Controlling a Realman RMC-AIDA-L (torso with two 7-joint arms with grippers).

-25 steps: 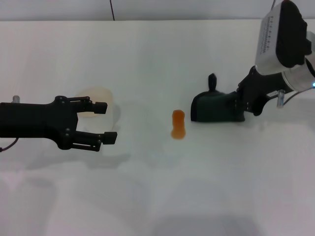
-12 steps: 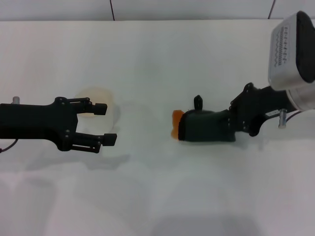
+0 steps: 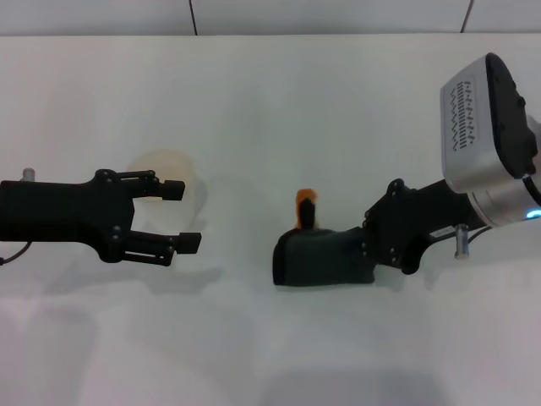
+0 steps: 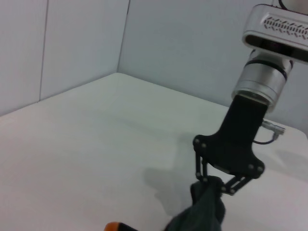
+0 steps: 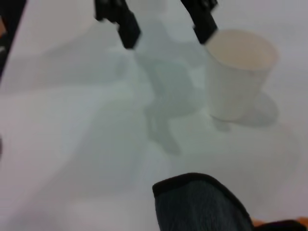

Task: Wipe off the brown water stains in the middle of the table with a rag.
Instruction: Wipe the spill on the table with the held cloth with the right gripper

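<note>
The right gripper (image 3: 365, 247) is clamped on a dark rag (image 3: 324, 257) pressed flat on the white table (image 3: 270, 101). The rag's far edge covers part of the brown water stains (image 3: 305, 203), leaving an orange end showing. Well apart, the left gripper (image 3: 179, 216) hovers with fingers spread beside a white cup (image 3: 161, 173).

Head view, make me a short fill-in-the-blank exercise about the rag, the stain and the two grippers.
1. The dark rag is held by the ____ gripper.
2. The rag covers the near part of the ____-coloured brown water stain on the table.
3. The left gripper has its fingers ____ and holds nothing.
4. Right behind the left gripper stands a white ____.

Missing words: right; orange; open; cup
</note>
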